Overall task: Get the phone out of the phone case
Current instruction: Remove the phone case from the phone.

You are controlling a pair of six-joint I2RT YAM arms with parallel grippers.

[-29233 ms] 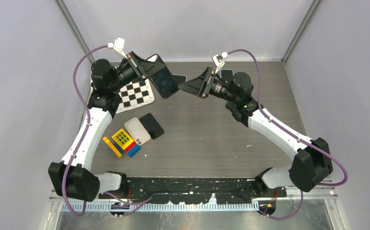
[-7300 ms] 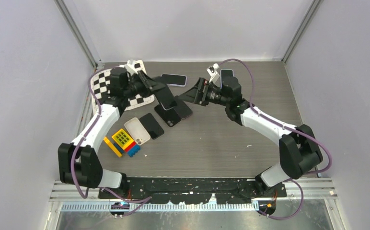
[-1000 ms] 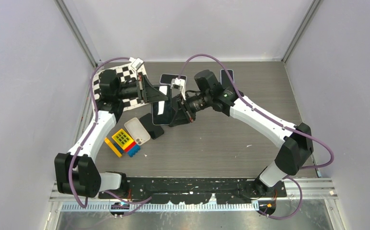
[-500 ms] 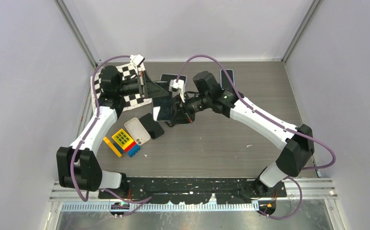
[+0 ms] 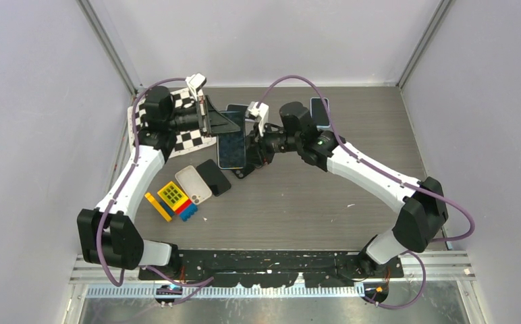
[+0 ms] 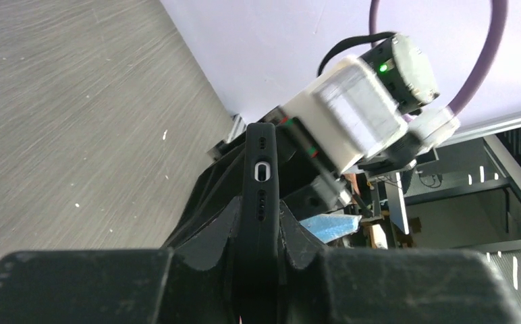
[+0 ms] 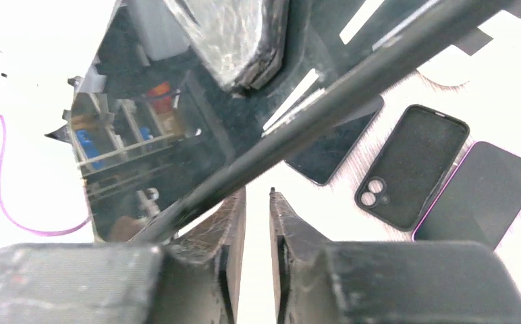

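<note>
While the left gripper [image 6: 261,217] clamps the cased phone [image 5: 231,148] aloft just right of the checkerboard [image 5: 192,140], evidently bracing it, the right gripper [image 7: 258,202] sits at its edge, jaws narrowly parted, grip undeterminable.

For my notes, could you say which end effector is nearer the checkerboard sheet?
Left. The left end effector is beside the checkerboard sheet; the right end effector sits beyond the phone.

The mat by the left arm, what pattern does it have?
The mat has black and white checks, like a chessboard. The top view shows it best.
</note>
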